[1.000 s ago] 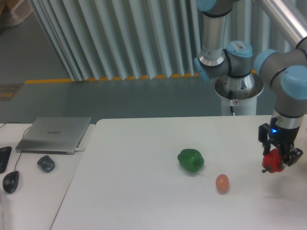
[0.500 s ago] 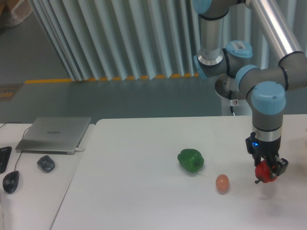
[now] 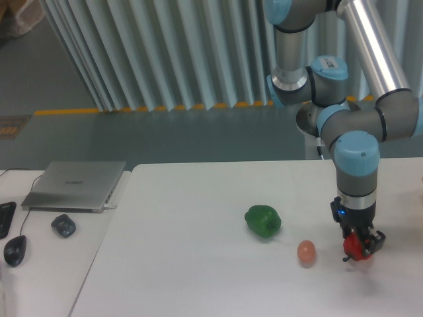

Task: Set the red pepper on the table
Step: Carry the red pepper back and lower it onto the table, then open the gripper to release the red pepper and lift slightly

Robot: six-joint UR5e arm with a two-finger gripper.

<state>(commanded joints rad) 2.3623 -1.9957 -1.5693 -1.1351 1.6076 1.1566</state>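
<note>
Gripper (image 3: 357, 243) clamped on red pepper (image 3: 355, 247), fingers pointing down, pepper low over white table (image 3: 185, 264), contact unclear. Orange-pink egg (image 3: 306, 252) just beside gripper, toward green pepper (image 3: 263, 220) farther on same side. Laptop (image 3: 76, 185) well apart.

claw (image 3: 357, 244) clamped on red pepper (image 3: 354, 247) low over table (image 3: 198, 264), orange egg (image 3: 306, 252) beside, green pepper (image 3: 263, 220) near
</note>
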